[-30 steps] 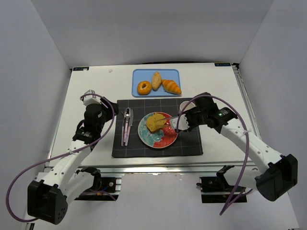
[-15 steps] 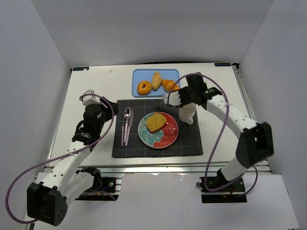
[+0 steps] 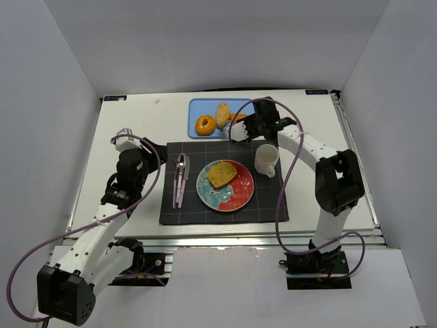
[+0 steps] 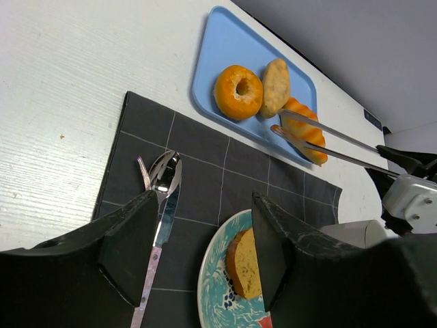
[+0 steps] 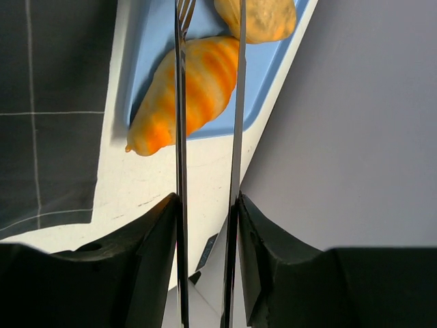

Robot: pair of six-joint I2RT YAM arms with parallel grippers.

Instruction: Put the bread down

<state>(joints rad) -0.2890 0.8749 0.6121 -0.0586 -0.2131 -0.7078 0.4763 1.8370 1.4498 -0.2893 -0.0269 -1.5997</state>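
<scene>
Right tool (image 5: pixel 208 225) is clamped on a pair of metal tongs (image 5: pixel 180 102), whose narrowly parted blades reach out over the croissant (image 5: pixel 208 75) on the blue tray (image 3: pixel 198 106) at the far side of the bench (image 3: pixel 136 116). Left tool (image 4: pixel 201 239) hangs wide and empty at the far left corner of the dark mat (image 3: pixel 266 205), left of the spoon (image 4: pixel 164 184). One bread slice (image 3: pixel 222 174) lies on the plate (image 3: pixel 235 198) on the mat, while the roll (image 3: pixel 222 115) sits on the tray between the donut (image 3: pixel 205 125) and the croissant.
</scene>
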